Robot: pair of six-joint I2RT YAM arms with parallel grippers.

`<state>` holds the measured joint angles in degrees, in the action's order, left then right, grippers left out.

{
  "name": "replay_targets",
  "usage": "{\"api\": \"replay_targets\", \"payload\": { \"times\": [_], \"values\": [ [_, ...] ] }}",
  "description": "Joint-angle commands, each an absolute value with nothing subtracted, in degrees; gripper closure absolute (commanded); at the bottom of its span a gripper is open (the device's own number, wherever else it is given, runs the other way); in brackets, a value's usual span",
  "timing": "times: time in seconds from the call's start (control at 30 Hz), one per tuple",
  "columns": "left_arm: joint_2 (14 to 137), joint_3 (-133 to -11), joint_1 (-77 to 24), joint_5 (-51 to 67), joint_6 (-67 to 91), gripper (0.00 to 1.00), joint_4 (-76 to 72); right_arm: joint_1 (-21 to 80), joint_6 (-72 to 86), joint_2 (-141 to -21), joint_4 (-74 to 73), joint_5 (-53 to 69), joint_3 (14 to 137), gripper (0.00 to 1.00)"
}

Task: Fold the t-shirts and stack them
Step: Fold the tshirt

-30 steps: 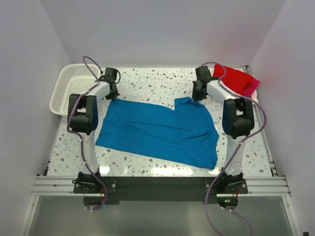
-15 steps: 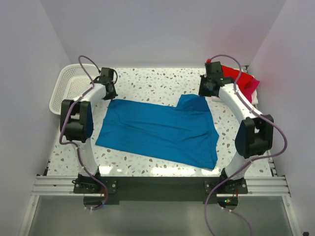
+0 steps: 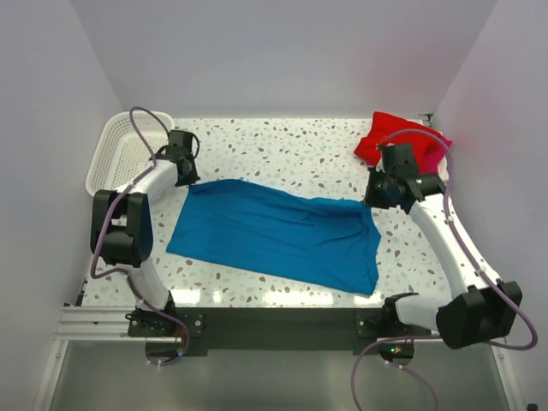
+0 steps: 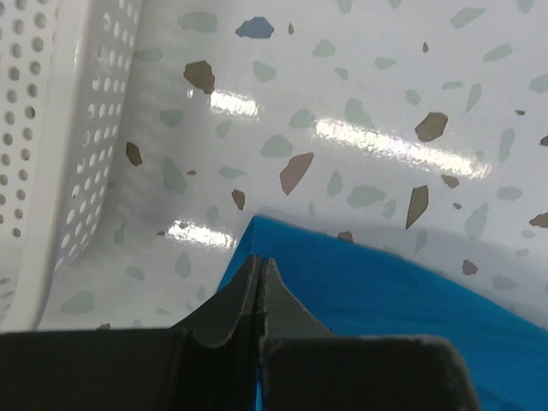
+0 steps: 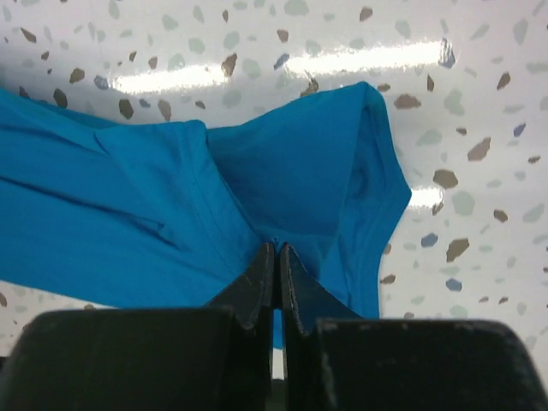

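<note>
Sleeve bump on the blue shirt (image 3: 274, 231) has gone since a second ago, its far edge stretched mid-table (image 3: 282, 141) between left gripper (image 4: 259, 261) and right gripper (image 5: 276, 248), both pinching cloth, likely flattening for the fold.

The blue t-shirt (image 3: 274, 231) lies spread out in the middle; the red t-shirt (image 3: 391, 125) sits crumpled far right.
</note>
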<state>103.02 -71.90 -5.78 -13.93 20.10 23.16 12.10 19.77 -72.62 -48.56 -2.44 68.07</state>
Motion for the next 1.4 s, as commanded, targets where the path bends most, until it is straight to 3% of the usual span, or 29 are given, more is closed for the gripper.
{"api": "replay_targets", "payload": {
  "times": [0.0, 0.3, 0.8, 0.87, 0.9, 0.93, 1.0, 1.03, 1.07, 1.17, 1.37],
  "values": [
    [98.27, -69.71, -5.36, -15.55, 18.72, 1.00, 20.65, 12.74, 21.97, -67.34, -56.15, -0.09, 65.92, 1.00],
    [95.72, -66.72, -5.36, -21.62, 19.86, 1.00, 23.03, 14.85, 24.43, -60.47, -65.03, 0.97, 62.23, 1.00],
    [89.04, -58.10, -5.36, -21.00, 20.92, 1.00, 24.43, 17.66, 26.10, -58.27, -68.73, -0.97, 56.16, 1.00],
    [87.63, -56.61, -5.36, -21.53, 21.88, 0.91, 26.01, 18.28, 26.63, -58.27, -69.78, -0.97, 55.73, 1.00],
    [86.84, -56.08, -5.36, -21.71, 22.32, 0.81, 26.45, 19.15, 26.72, -58.27, -70.31, -0.88, 55.64, 0.99],
    [84.92, -55.38, -5.36, -22.23, 23.11, 0.61, 27.15, 19.51, 27.24, -57.84, -71.10, -0.88, 55.72, 0.94],
    [82.63, -53.45, -5.36, -22.76, 23.99, 0.43, 27.68, 20.65, 27.77, -57.39, -71.80, -0.88, 56.07, 0.78],
    [80.70, -52.92, -5.36, -22.85, 24.69, 0.28, 28.03, 20.83, 28.21, -56.96, -72.07, -0.79, 56.34, 0.73],
    [79.99, -52.56, -5.36, -22.68, 25.05, 0.21, 28.21, 21.00, 28.21, -56.61, -72.16, -0.79, 56.95, 0.64],
    [79.45, -53.34, -5.45, -19.52, 25.84, 0.17, 28.30, 21.18, 28.21, -57.30, -70.14, -1.58, 57.65, 0.56],
    [84.81, -58.17, -8.61, -16.09, 27.33, 0.15, 26.11, 21.09, 28.83, -62.57, -58.82, -0.97, 55.29, 0.51]
  ]
}}
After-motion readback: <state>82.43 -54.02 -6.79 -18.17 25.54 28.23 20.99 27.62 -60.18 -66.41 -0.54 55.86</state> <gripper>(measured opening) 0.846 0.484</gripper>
